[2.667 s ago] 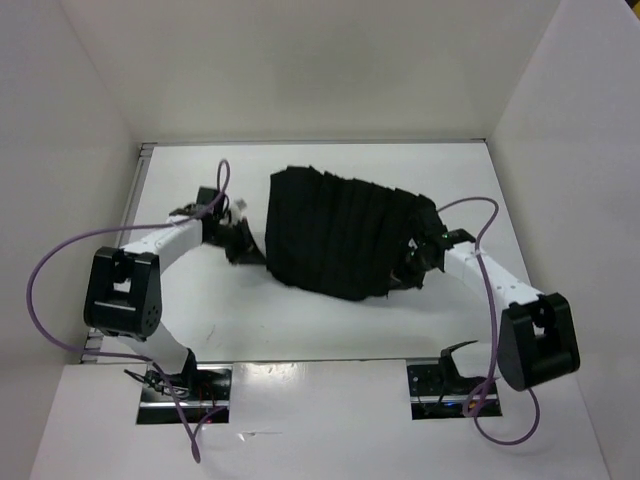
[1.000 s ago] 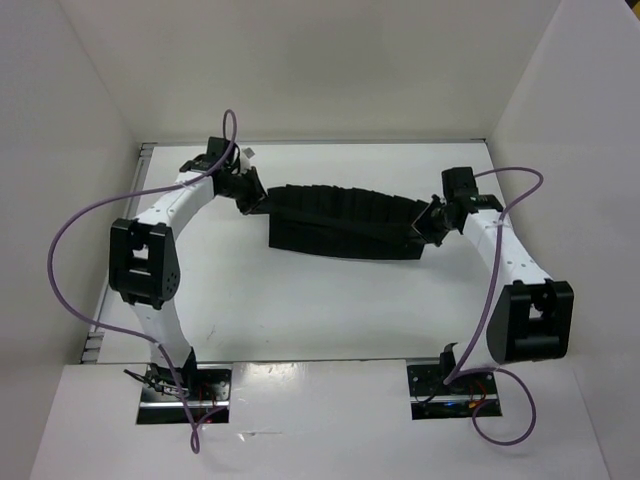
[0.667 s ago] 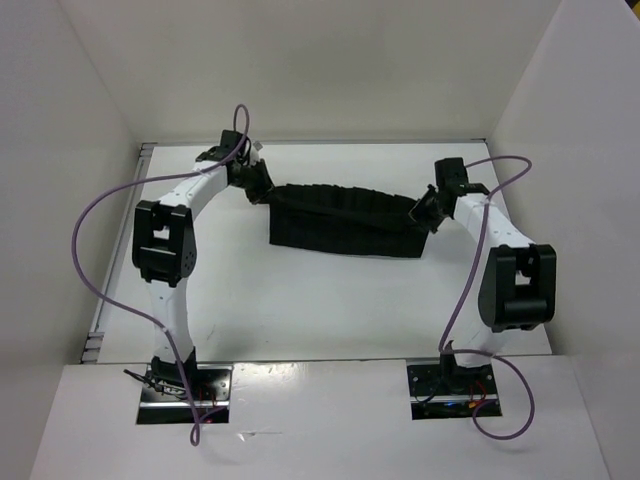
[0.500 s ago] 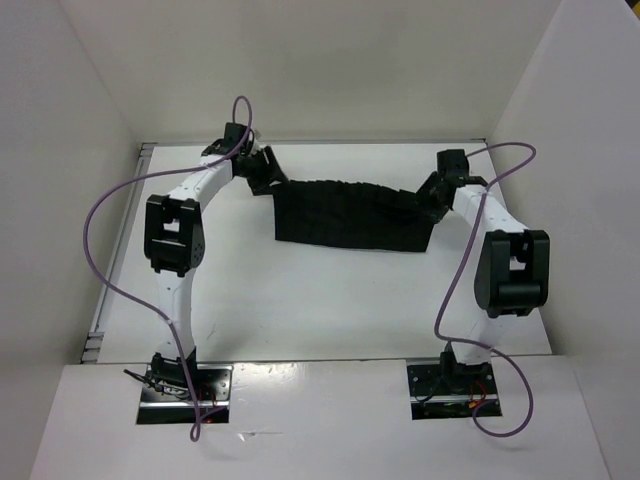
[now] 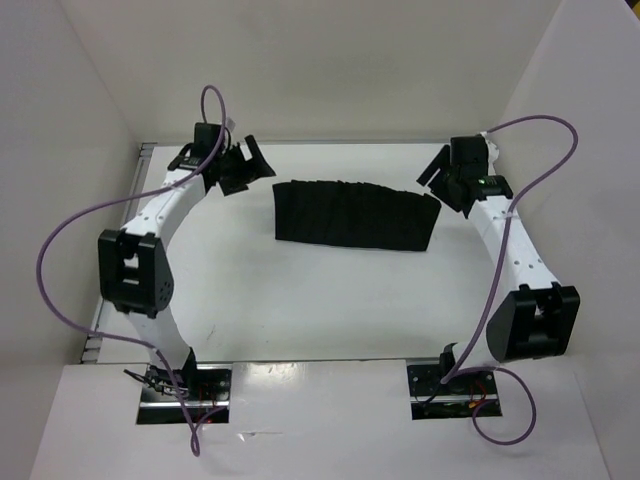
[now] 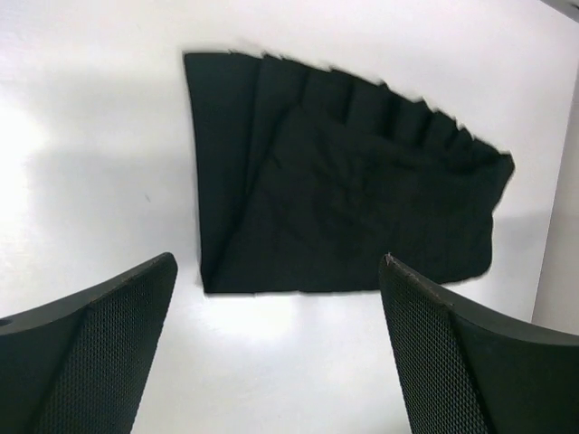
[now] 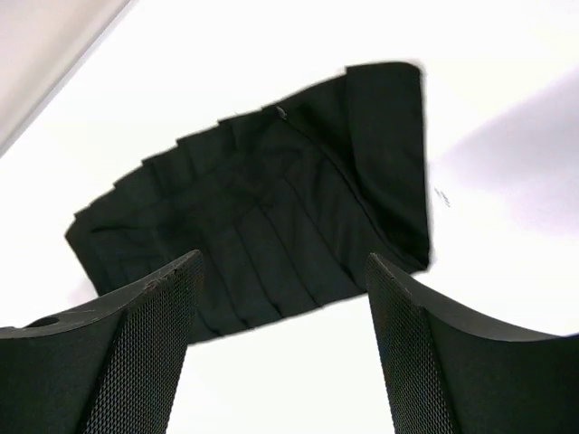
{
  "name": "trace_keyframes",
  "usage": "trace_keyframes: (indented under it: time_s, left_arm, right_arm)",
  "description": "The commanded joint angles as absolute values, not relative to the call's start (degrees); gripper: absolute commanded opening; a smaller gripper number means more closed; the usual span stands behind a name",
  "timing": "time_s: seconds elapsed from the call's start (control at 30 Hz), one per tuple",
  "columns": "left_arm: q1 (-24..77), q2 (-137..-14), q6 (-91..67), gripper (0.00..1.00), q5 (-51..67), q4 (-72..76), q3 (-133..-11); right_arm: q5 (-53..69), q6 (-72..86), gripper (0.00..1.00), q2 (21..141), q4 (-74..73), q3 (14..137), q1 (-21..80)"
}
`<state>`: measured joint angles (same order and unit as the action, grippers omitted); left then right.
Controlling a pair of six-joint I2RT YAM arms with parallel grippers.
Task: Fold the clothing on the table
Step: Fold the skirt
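The clothing [image 5: 355,215] is a black pleated garment lying flat on the white table [image 5: 300,300] as a wide folded band at the middle back. My left gripper [image 5: 245,165] hovers open just off its left end, touching nothing. At the garment's right end my right gripper [image 5: 440,175] is open too, and apart from the fabric. The left wrist view looks down on the clothing [image 6: 344,181] beyond the open left gripper [image 6: 280,259], with bare table between the fingers. Through the right wrist view, the clothing [image 7: 271,217] lies beyond the empty right gripper [image 7: 285,256].
White walls [image 5: 90,90] close in the table on the left, back and right. A thin metal rail [image 5: 135,200] runs along the left edge. Purple cables [image 5: 70,250] loop out from both arms. The arm bases [image 5: 185,390] stand at the near edge.
Both grippers were shut on the ends of the clothing and carried it toward the back. They have since opened, let go and drawn outward, leaving the garment flat.
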<state>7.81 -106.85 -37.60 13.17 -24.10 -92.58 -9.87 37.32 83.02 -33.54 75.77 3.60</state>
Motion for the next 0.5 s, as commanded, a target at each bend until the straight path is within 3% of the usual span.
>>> trace_keyframes:
  time_s: [0.0, 0.1, 0.47]
  left_arm:
    - [9.32, -99.24, -34.19, 0.99, 14.06, -20.31, -82.64]
    - [9.32, -97.73, -32.87, 0.99, 15.21, -17.31, -75.07]
    - [9.84, -108.11, -30.41, 0.99, 23.38, -7.21, -72.6]
  right_arm:
    - [-8.89, 34.8, 0.77, 83.23, -41.4, 75.33, 3.43]
    - [-6.07, 33.49, 0.77, 84.54, -42.1, 73.92, 3.43]
    - [-0.44, 34.01, 0.77, 82.35, -41.48, 69.61, 3.96]
